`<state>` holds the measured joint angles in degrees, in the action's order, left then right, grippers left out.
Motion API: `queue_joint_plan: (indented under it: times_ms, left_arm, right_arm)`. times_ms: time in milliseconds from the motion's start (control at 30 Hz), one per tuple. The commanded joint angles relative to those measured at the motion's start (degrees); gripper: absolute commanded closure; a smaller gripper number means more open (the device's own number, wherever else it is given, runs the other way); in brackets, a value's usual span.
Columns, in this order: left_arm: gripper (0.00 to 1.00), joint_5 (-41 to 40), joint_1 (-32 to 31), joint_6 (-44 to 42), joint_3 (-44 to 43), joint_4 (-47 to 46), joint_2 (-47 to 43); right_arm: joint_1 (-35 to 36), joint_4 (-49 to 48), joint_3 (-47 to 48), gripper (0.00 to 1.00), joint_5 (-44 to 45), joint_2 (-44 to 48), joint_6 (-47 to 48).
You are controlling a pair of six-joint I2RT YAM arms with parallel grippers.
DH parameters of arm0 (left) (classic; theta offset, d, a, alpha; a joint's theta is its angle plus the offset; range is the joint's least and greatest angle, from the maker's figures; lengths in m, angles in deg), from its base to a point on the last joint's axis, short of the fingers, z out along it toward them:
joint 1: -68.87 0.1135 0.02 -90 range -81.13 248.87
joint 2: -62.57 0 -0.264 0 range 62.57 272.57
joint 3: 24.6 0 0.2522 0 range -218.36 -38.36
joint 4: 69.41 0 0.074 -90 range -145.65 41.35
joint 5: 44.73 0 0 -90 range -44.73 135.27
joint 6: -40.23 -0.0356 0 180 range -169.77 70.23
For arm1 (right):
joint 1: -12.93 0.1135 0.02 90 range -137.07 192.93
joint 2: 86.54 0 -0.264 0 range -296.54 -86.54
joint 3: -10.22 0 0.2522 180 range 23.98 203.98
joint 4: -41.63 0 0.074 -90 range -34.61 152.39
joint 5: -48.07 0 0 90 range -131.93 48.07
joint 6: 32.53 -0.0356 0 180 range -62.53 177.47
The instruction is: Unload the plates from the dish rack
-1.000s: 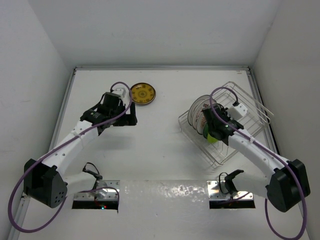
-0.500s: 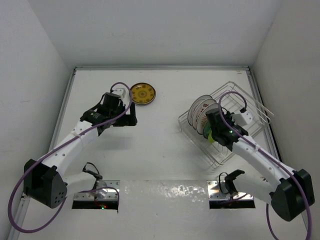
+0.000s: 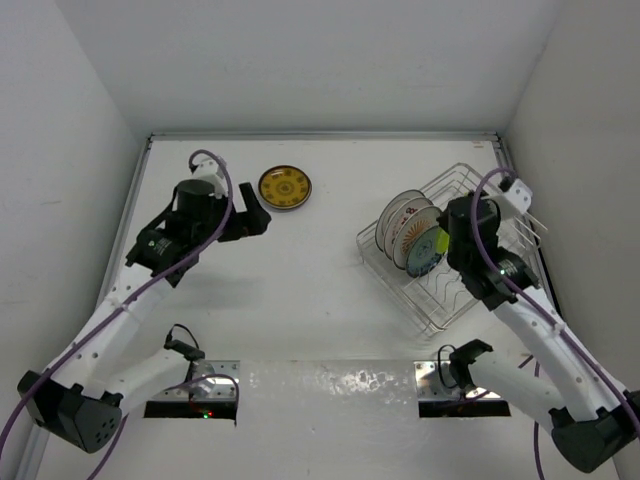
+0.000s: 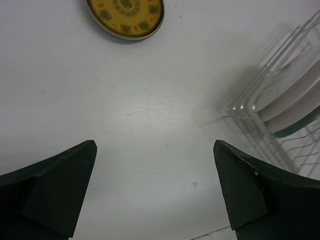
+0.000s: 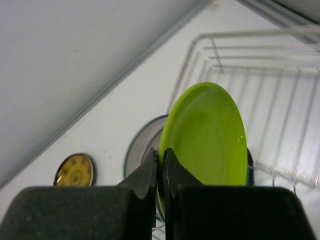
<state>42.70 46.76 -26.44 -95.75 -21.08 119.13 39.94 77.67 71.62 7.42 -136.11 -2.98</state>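
- Since a second ago: drew the right claw point(image 5: 161, 160) up and back from low among the plates, now pinched tight on the rim of the lime plate point(image 5: 210, 135), which has risen with it.
- Raised the left arm as well, beside the yellow plate point(image 3: 285, 187) lying flat on the table point(image 3: 300, 300).
- Means, by the look of it, one plate already unloaded and a second on its way out, with carrying over and setting down still to do.
- Holds the lime plate on edge above the middle of the rack point(image 3: 430, 322), just over the teal plate point(image 3: 424, 256). Cannot tell whether its lower edge is free of the tines.
- Leaves the white sunburst plates point(image 3: 403, 222) standing in the rack beside it.
- Right arm: stretched up from its base, wrist high over the rack.
- Left arm: elbow bent, left claw point(image 4: 155, 185) hanging over the table — jaws wide apart, holding nothing.
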Motion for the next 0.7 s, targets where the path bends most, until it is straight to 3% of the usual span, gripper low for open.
queue_joint_plan:
  times_ms: [0, 33, 100, 133, 233, 367, 400, 500, 667]
  left_arm:
    - [0.00, 0.63, 0.05, 6.18, -4.48, -3.53, -2.76]
    - [0.00, 2.20, 0.05, 9.51, -4.84, -4.32, -3.81]
    - [0.00, 5.54, 0.05, 15.21, -5.19, -7.82, -5.05]
    - [0.00, 8.43, 0.05, 17.25, -4.93, -9.33, -6.36]
    - [0.00, 12.32, 0.05, 24.99, -3.09, -16.01, -8.65]
    - [0.00, 16.00, 0.13, 32.64, -0.36, -22.86, -8.92]
    - [0.00, 16.80, 0.05, 33.35, -0.10, -23.57, -8.57]
    - [0.00, 20.49, -0.04, 35.02, 0.96, -26.03, -6.38]
    - [0.00, 25.24, -0.04, 34.33, 2.80, -27.01, -2.25]
  right_arm:
    - [-0.29, -11.29, 8.24, 1.00, -14.05, -1.14, 25.51]
    - [-0.20, -9.64, 10.35, 1.00, -23.76, -2.20, 34.78]
    - [0.07, -10.41, 12.83, 1.00, -31.81, -3.61, 40.82]
    - [0.33, -9.20, 14.05, 1.00, -39.94, -4.22, 46.76]
    - [2.60, -0.86, 20.64, 1.00, -53.94, -7.82, 57.69]
    - [13.75, 8.90, 24.96, 1.00, -55.67, -10.38, 76.21]
    - [18.82, 9.09, 24.61, 1.00, -56.37, -10.38, 78.44]
    - [25.44, 6.73, 22.07, 1.00, -59.01, -10.12, 83.81]
    - [30.56, 2.78, 21.18, 1.00, -55.68, -13.28, 88.12]
